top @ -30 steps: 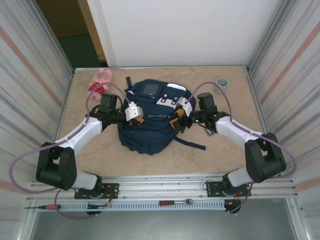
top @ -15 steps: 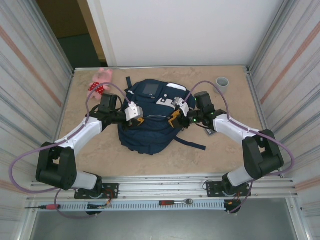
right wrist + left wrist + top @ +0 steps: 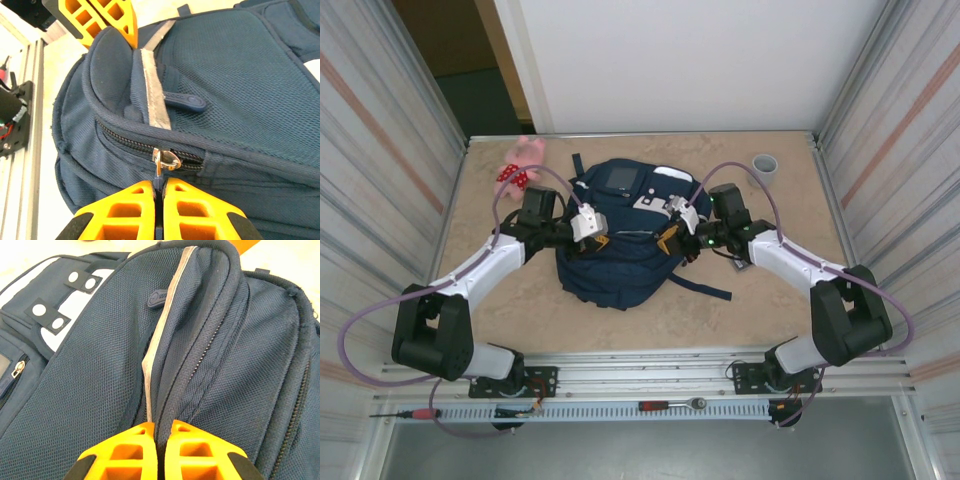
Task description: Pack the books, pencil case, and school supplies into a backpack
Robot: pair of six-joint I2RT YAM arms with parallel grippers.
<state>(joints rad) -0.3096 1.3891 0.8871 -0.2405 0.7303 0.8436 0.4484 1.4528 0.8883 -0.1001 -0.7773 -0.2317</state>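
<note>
Nearest, on the metal rail by the arm bases, lie a red-handled screwdriver (image 3: 405, 412) at left and a ratchet (image 3: 672, 404) further right. Beyond them, mid-table, the navy backpack (image 3: 620, 268) lies flat with its white patches at the far end. The left gripper (image 3: 600, 241) meets its left side; the left wrist view shows the orange fingers (image 3: 120, 452) pressed nearly together, pinching the fabric fold at the light stripe (image 3: 165, 315). The right gripper (image 3: 668, 240) meets the bag's right side, its fingers (image 3: 192, 212) closed tight on the metal zipper pull (image 3: 159, 167). Farther back stand a pink plush toy (image 3: 520, 162) at left and a grey cup (image 3: 764, 163) at right.
</note>
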